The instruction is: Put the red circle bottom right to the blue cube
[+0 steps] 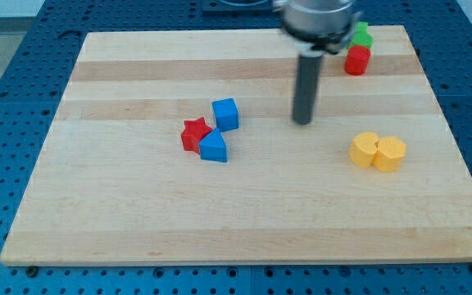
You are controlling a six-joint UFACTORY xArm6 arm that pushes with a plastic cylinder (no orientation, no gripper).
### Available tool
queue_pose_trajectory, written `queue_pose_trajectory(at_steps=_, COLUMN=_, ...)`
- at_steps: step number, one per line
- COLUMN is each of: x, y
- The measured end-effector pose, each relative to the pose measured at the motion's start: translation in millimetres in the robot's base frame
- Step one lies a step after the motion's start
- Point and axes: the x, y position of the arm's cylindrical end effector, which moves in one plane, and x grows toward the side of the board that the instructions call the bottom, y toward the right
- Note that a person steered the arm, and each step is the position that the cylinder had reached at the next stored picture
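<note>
The red circle (356, 61), a short red cylinder, stands near the board's top right, just below a green block (361, 35). The blue cube (226, 114) sits left of the board's middle. Touching it at its lower left are a red star (194, 133) and a blue triangle block (213, 147). My tip (303, 121) moves low over the board between the two groups, to the right of the blue cube and down-left of the red circle, touching no block.
Two yellow blocks (365, 150) (390, 153) sit side by side at the view's right, below my tip's level. The wooden board (138, 221) lies on a blue perforated table (6, 98). The arm's grey body hangs over the board's top edge.
</note>
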Motion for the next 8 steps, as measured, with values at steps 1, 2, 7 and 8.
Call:
queue_pose_trajectory(at_steps=1, x=-24.5, y=85.1)
queue_pose_trajectory(at_steps=2, x=-68.8, y=130.9)
queue_pose_trajectory(at_steps=7, x=-109.2, y=-30.7)
queue_pose_trajectory(at_steps=8, x=-111.9, y=-58.8)
